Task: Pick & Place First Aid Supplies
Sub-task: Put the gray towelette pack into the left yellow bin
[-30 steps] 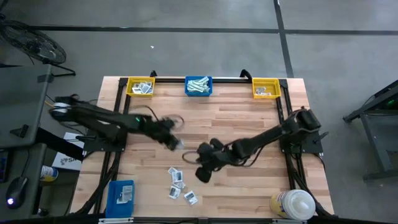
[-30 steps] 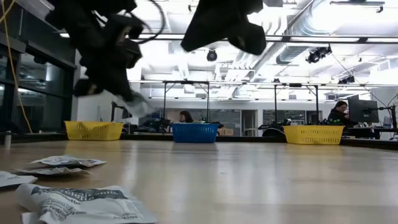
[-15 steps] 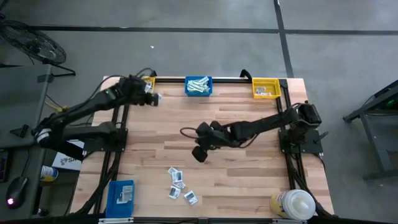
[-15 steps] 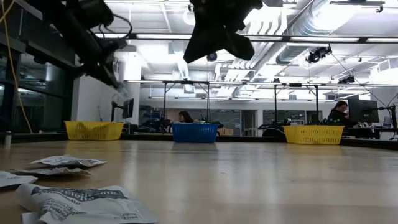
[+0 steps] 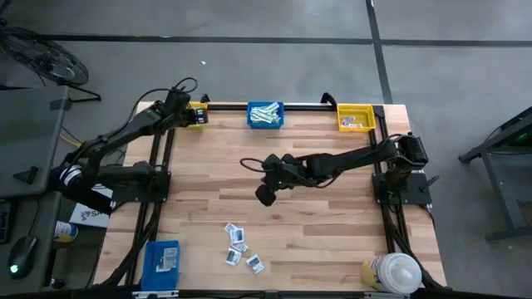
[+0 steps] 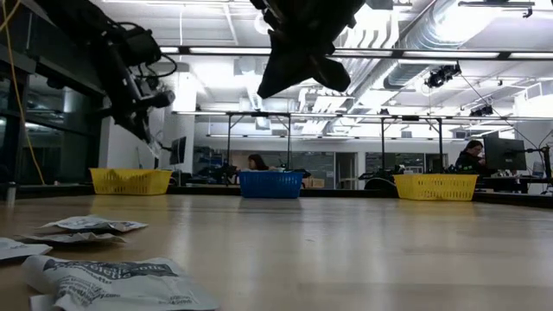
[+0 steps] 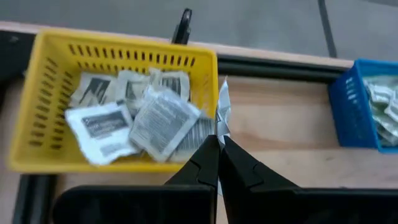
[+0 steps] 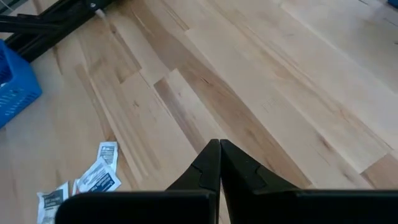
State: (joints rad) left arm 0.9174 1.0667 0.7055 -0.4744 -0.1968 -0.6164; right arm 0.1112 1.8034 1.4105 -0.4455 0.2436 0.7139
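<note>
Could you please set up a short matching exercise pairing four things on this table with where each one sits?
Things:
1. left gripper
2. right gripper
3. blue slatted plastic bin
4. large white-capped bottle

Places:
A. near right corner of the table
B. above the table's middle, shut and empty
C. over the far-left yellow bin, pinching a small white paper packet
D. middle of the far edge

Pairs: 1-C, 2-B, 3-D, 4-A
</note>
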